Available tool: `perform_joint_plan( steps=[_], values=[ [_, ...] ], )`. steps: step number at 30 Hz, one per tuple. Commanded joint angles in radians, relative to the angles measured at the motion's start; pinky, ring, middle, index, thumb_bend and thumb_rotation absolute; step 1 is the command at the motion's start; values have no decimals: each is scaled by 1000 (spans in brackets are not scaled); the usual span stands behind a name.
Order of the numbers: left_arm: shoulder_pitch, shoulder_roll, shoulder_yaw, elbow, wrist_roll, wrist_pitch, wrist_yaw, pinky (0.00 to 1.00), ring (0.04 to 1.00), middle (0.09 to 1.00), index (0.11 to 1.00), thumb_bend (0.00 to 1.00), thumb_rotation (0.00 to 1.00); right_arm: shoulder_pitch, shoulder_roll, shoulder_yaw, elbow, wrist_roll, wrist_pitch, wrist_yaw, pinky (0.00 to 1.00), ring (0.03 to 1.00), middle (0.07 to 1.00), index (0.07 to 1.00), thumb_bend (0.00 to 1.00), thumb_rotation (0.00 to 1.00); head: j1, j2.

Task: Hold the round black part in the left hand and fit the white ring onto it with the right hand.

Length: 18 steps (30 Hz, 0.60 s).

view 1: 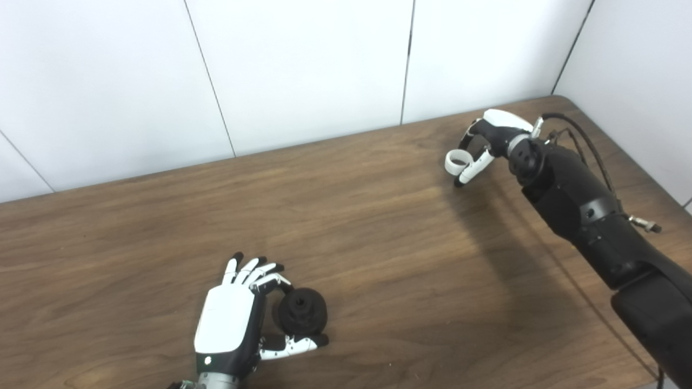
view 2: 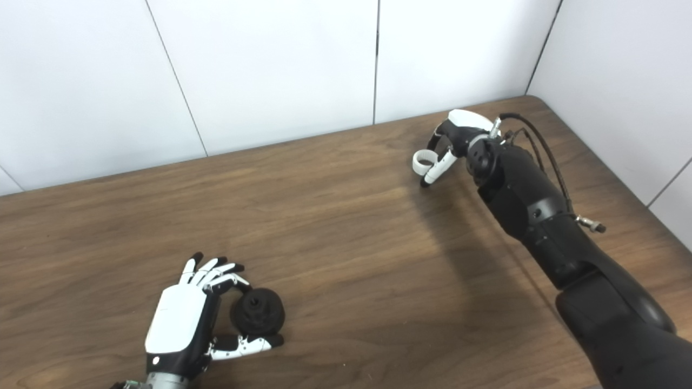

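The round black part [view 1: 300, 312] rests on the wooden table near the front edge. My left hand [view 1: 231, 319] lies beside it on its left, fingers spread, with the fingers [view 1: 268, 280] past the part's far side and the thumb [view 1: 292, 346] along its near side. The hand cups the part without closing on it. My right hand [view 1: 484, 143] is far off at the table's back right. It is shut on the white ring [view 1: 456, 160], pinched between thumb and fingers just above the table. The ring also shows in the right eye view [view 2: 424, 160].
The brown wooden table [view 1: 367, 243] ends at white wall panels [view 1: 303, 65] at the back and on the right. A black cable [view 1: 586, 143] loops along my right forearm. A wide stretch of bare wood separates the two hands.
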Motion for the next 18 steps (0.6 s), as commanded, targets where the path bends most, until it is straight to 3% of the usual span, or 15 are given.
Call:
perform_joint_plan(
  steps=[1, 2, 5, 11, 18],
  values=[
    [41, 28, 1, 37, 27, 17, -9, 1000, 883, 787, 484, 524, 54, -46, -21, -11, -20, -1, -22, -33, 980, 1000, 926, 549, 667, 167, -1, 0],
    [41, 29, 2, 36, 25, 17, -11, 1000, 881, 786, 484, 524, 54, -45, -19, -14, -19, 1, -27, -40, 977, 1000, 917, 515, 583, 153, -1, 0],
    [41, 29, 2, 32, 28, 21, -16, 1000, 883, 788, 484, 525, 54, -41, -13, -24, -16, 12, -47, -66, 970, 1000, 899, 490, 531, 140, -1, 0],
    [40, 28, 0, 37, 30, 15, -7, 1000, 880, 787, 484, 524, 54, -33, -9, -30, -5, 24, -76, -108, 941, 986, 871, 485, 523, 130, 0, 3],
    [40, 27, 2, 34, 29, 20, -12, 1000, 881, 786, 484, 525, 55, -29, -11, -28, 2, 26, -64, -108, 911, 975, 866, 486, 522, 129, 2, 3]
  ],
)
